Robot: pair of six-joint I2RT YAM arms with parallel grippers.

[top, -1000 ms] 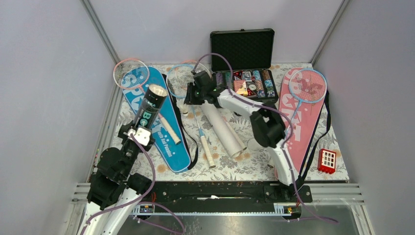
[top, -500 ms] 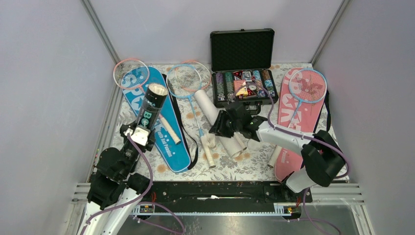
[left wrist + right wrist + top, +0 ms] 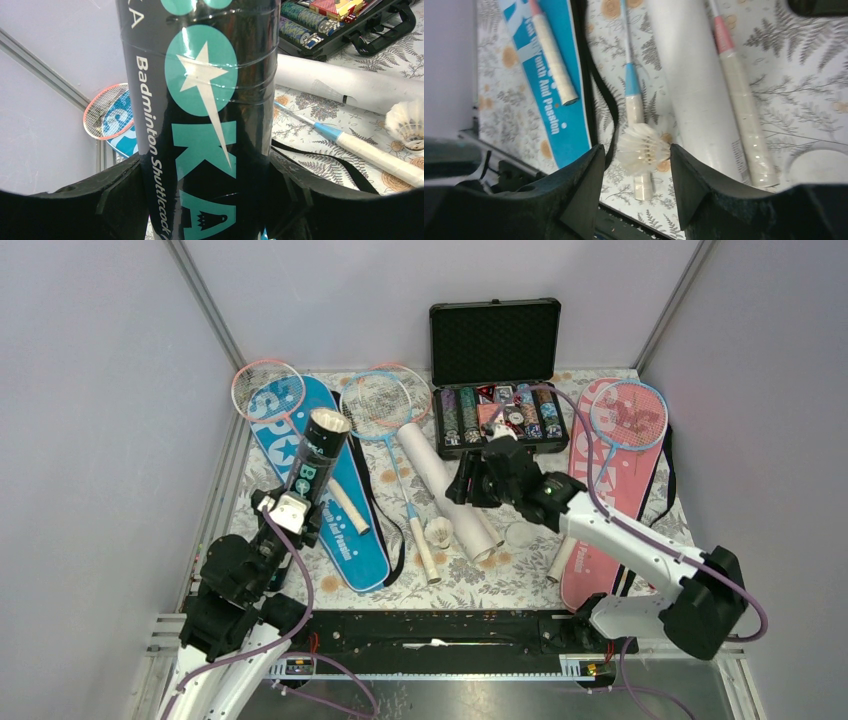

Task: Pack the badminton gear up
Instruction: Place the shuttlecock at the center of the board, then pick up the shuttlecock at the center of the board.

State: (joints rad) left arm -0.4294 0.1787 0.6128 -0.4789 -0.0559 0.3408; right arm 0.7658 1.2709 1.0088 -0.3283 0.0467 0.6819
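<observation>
Since a second ago the right gripper (image 3: 460, 490) has pulled back from the far centre of the table (image 3: 470, 580). It now hangs over the white tube (image 3: 425, 455), in the middle of the top view. A white shuttlecock (image 3: 438, 531), which was not on the table before, now lies at the lower centre. It is just beside the handle of the centre light-blue racket (image 3: 375, 405) and near the closer end of the white tube. In the right wrist view the two fingers stand apart, and the shuttlecock is seen on the table below them, touched by neither. This gripper is open and carries nothing.

On the left side almost nothing has changed. The left gripper (image 3: 292, 502) is closed around the middle of the dark tube (image 3: 315, 455). The tube stands tilted at the left of the frame, above the blue cover (image 3: 350, 540), with its open mouth toward the upper right. In the left wrist view the tube fills the whole gap between both fingers.

A pink racket (image 3: 268, 390) lies on the blue cover, its head at the upper left. At the right of the frame the pink cover (image 3: 625, 475) carries the right light-blue racket (image 3: 628, 415). The open poker chip case (image 3: 495, 340) stands at the upper centre, just behind the right gripper.
</observation>
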